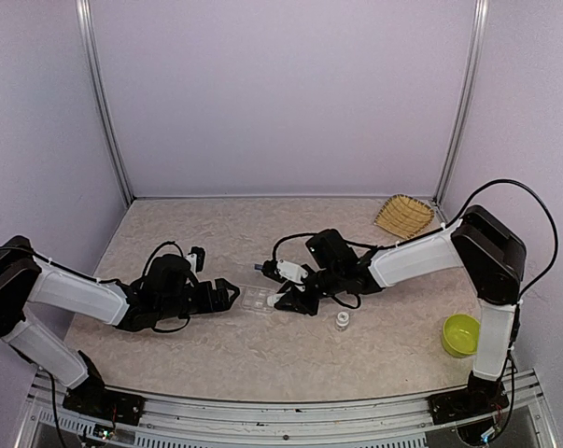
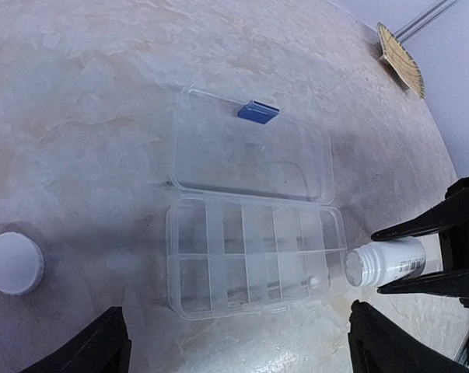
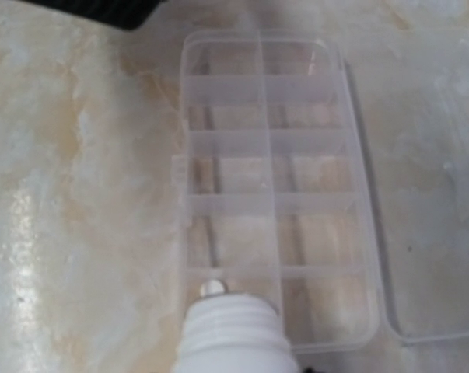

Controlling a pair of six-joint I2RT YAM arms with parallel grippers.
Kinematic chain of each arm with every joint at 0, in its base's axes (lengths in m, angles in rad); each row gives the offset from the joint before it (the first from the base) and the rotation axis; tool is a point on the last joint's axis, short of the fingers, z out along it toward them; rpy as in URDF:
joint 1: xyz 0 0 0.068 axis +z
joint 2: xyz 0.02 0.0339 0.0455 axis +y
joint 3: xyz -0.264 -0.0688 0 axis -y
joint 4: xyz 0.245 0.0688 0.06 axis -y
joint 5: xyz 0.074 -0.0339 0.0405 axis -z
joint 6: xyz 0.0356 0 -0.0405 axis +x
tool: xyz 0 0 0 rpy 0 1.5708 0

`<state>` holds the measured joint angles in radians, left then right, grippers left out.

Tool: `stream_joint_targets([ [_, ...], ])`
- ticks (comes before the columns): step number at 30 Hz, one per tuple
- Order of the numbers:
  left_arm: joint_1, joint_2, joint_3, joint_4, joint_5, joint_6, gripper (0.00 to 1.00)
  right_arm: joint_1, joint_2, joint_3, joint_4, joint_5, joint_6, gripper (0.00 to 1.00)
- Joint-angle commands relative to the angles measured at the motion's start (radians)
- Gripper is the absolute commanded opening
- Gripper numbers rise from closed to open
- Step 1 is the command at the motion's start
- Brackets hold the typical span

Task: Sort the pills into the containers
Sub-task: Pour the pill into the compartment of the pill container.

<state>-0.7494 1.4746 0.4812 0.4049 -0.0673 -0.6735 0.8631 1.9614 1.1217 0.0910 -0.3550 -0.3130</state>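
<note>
The container (image 2: 253, 256) is a clear box with several compartments, lying mid-table with its lid (image 2: 250, 151) folded open. My right gripper (image 1: 290, 280) is shut on a white pill bottle (image 2: 386, 263), which is tipped on its side with its open mouth at the box's end compartment. One small white pill (image 3: 212, 288) lies just at the bottle's threaded neck (image 3: 234, 334) inside that compartment (image 2: 316, 281). In the right wrist view the bottle hides my own fingers. My left gripper (image 1: 227, 294) stands open just short of the box (image 1: 258, 299), with nothing between its fingers (image 2: 102, 342).
A white bottle cap (image 2: 14, 263) lies on the table left of the box. A small upright bottle (image 1: 342, 320) stands near the right arm. A lime-green bowl (image 1: 460, 334) sits at the right edge and a woven basket (image 1: 402, 215) at the back right.
</note>
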Motion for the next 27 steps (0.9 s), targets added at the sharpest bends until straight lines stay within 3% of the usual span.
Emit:
stream_joint_targets([
  [1,-0.008,0.009,-0.005,0.031,0.004,0.000,0.95,0.021,-0.001,0.011,-0.105,0.048,-0.021,0.14],
  [27,-0.008,0.013,-0.020,0.051,0.006,-0.006,0.95,0.060,0.000,0.071,-0.194,0.164,-0.084,0.13],
])
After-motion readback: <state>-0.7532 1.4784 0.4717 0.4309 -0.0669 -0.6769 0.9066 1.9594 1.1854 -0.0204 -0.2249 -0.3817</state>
